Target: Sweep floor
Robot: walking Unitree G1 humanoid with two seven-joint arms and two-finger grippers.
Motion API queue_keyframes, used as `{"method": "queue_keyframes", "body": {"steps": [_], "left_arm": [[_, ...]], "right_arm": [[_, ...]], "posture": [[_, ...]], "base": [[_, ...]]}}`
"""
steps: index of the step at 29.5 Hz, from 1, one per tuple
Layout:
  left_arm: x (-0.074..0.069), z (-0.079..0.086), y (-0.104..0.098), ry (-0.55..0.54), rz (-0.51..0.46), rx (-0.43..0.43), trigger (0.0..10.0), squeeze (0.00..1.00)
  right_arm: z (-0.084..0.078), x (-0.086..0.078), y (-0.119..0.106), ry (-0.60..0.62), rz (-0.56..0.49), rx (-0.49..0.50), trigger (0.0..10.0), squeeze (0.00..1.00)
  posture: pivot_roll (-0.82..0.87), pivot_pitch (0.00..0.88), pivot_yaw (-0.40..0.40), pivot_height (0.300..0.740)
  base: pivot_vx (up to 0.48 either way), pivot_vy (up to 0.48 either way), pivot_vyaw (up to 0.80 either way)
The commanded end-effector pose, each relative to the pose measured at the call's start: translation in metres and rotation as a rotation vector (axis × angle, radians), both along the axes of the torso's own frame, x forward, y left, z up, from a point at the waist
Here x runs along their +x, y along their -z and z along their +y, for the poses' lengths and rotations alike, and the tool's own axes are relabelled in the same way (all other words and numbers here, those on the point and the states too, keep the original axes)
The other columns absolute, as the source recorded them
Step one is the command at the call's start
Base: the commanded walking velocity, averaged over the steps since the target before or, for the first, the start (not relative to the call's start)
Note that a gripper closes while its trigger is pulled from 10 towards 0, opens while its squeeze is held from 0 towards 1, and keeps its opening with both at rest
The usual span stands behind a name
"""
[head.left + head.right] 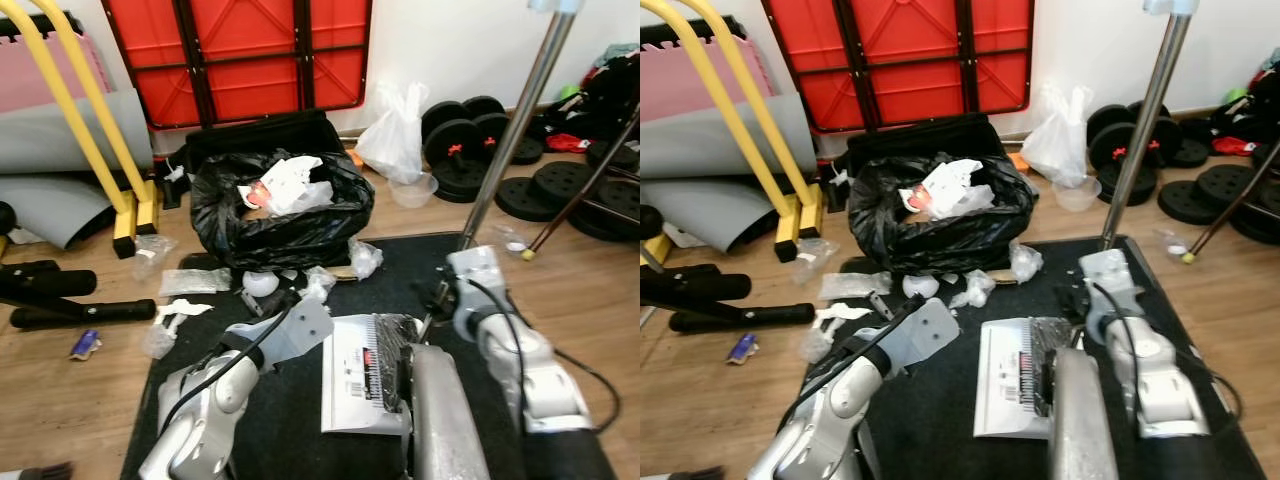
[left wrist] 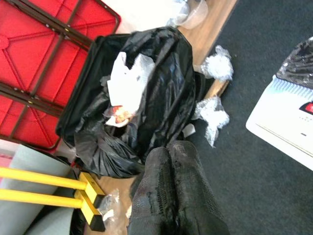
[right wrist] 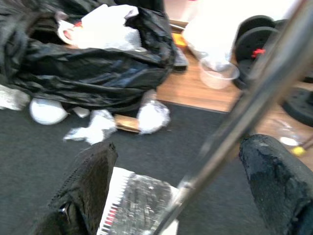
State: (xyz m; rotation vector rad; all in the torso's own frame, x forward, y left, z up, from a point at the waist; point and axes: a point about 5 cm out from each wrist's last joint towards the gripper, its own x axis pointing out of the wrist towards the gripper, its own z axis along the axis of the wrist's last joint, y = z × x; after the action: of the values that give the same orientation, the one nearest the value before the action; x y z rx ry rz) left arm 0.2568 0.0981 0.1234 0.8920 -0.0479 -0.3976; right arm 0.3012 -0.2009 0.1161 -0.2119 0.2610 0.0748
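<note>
Wood floor (image 1: 60, 400) surrounds a dark mat (image 1: 290, 420) on which the robot stands. Against the far wall leans a red folded table (image 1: 240, 50), with a yellow frame (image 1: 90, 110) and grey rolled mats (image 1: 60, 160) beside it, and weight plates (image 1: 470, 140) further along the wall.

Left gripper (image 2: 168, 196): fingers (image 2: 186, 191) pressed together, nothing between them, raised above the mat. Directly beyond the fingertips lies a black bag (image 1: 280, 205), open and loaded with white paper (image 1: 290, 180). Crumpled plastic scraps (image 2: 212, 112) lie on the mat near the bag, ahead of the left fingertips and to one side.

Right gripper (image 3: 181, 191): fingers (image 3: 88, 181) spread wide, released. A silver pole (image 1: 510, 130) passes slanting through the gap between them; contact with either finger cannot be told. The pole runs down to a white dustpan (image 1: 365, 375) lying on the mat just below the right fingertips, between both arms. Dark plastic (image 3: 146, 200) rests in the dustpan. Beyond the right fingertips are more scraps (image 3: 151, 115), a clear cup (image 3: 217, 73) and a white bag (image 1: 395, 125).
</note>
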Motion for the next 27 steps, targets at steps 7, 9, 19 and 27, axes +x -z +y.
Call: {"method": "queue_keyframes", "body": {"steps": [7, 9, 19, 27], "left_arm": [[0.001, 0.004, 0.002, -0.013, 0.000, -0.002, 10.0, 0.00], [0.001, 0.004, 0.002, -0.013, 0.000, -0.002, 10.0, 0.00], [-0.002, 0.003, 0.000, -0.011, -0.003, -0.005, 10.0, 0.00], [-0.002, 0.003, 0.000, -0.010, -0.003, -0.006, 10.0, 0.00]], "right_arm": [[0.002, 0.007, -0.007, 0.021, -0.064, 0.036, 10.0, 0.00], [0.002, 0.007, -0.007, 0.021, -0.064, 0.036, 10.0, 0.00], [-0.029, -0.002, 0.003, 0.203, -0.001, -0.064, 10.0, 0.00], [-0.035, -0.001, 0.005, 0.241, -0.010, -0.061, 10.0, 0.00]], "posture": [[-0.14, 0.000, -0.006, 0.350], [-0.14, 0.000, -0.006, 0.350], [-0.13, 0.000, -0.023, 0.350], [-0.13, 0.000, -0.019, 0.350]], "base": [[0.000, 0.000, 0.00], [0.000, 0.000, 0.00], [0.000, 0.000, 0.00], [0.000, 0.000, 0.00]]}}
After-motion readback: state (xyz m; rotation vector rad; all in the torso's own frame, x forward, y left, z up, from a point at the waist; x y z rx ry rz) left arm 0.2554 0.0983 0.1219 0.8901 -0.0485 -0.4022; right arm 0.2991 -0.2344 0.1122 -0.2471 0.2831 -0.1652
